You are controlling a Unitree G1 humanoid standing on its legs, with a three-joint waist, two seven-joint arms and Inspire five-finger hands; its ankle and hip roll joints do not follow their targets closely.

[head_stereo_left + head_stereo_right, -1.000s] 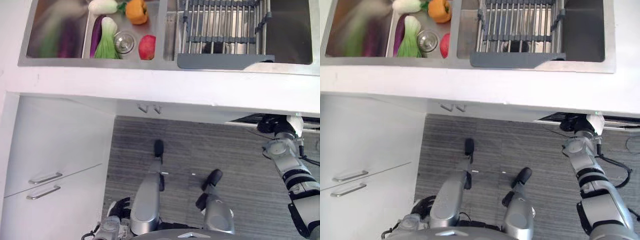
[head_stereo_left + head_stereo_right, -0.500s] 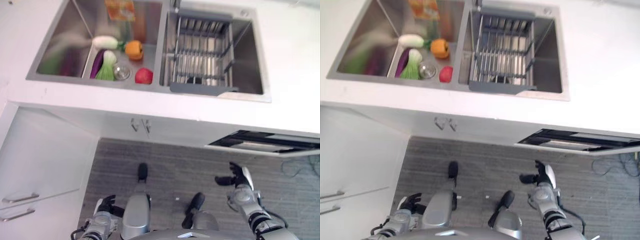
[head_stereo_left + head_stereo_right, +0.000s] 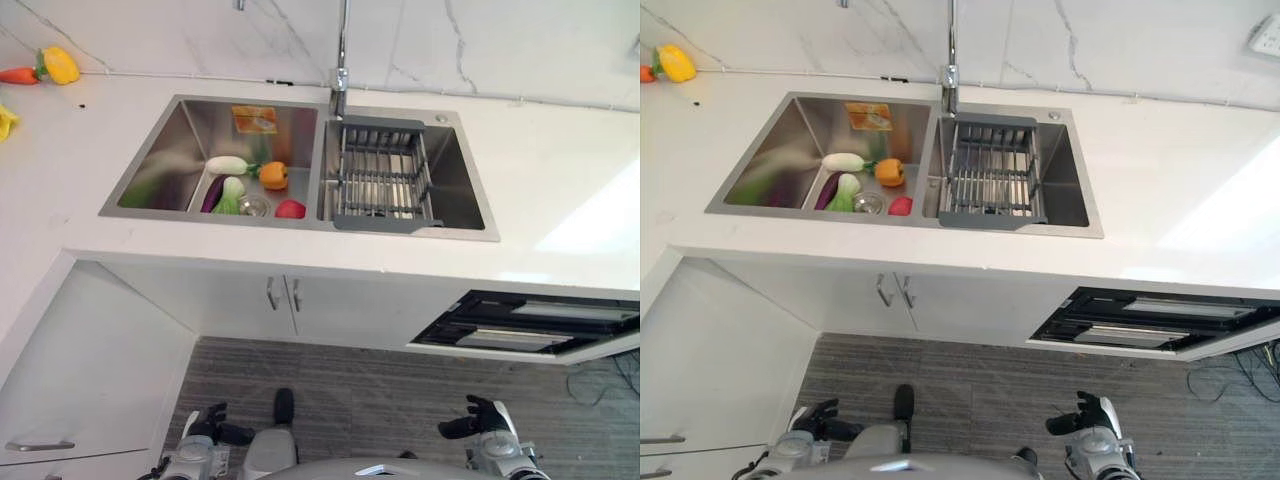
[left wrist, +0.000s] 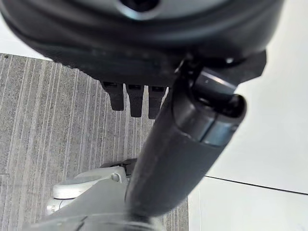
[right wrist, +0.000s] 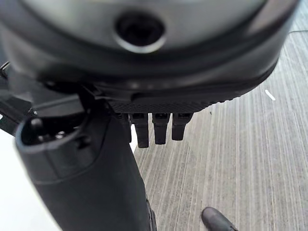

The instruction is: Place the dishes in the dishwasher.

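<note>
**Dishwasher shut, no dishes in sight**

The dishwasher [image 3: 530, 330] sits under the counter [image 3: 560, 200] right of the sink [image 3: 300, 160], its door closed. No dishes can be made out; the drying rack [image 3: 380, 180] in the right basin looks bare, while the left basin holds vegetables [image 3: 250, 185]. Dishes would likely be stiff, breakable and slippery if wet, so best taken by the rim. No writing is readable. The left hand [image 3: 205, 425] and right hand [image 3: 480, 418] hang low above the floor [image 3: 380, 400], fingers relaxed and empty
</note>
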